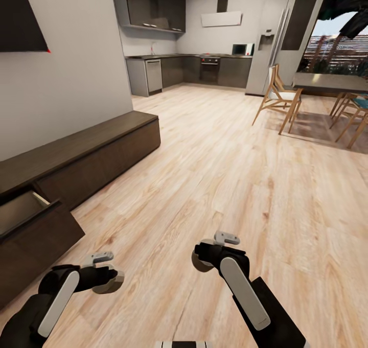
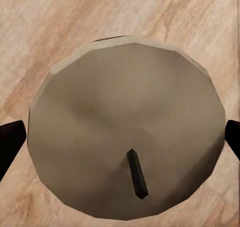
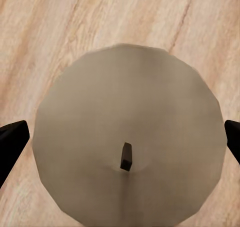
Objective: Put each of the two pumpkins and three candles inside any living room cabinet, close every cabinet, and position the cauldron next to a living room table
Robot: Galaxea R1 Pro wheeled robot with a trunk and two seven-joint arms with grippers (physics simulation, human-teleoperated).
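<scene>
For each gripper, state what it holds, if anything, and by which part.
Each holds a candle by its sides. The left gripper has its fingers flanking one candle; the right gripper flanks another candle, wick facing the camera.

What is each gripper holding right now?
Left gripper: shut on a stubby pale grey candle with a dark wick.
Right gripper: shut on another pale grey candle.

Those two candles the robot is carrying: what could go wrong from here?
1. Each candle is round-topped and gripped only at its sides, so one might slip to the floor.
2. The cabinet drawer is open, jutting near the left gripper; the arm could bump it.
</scene>
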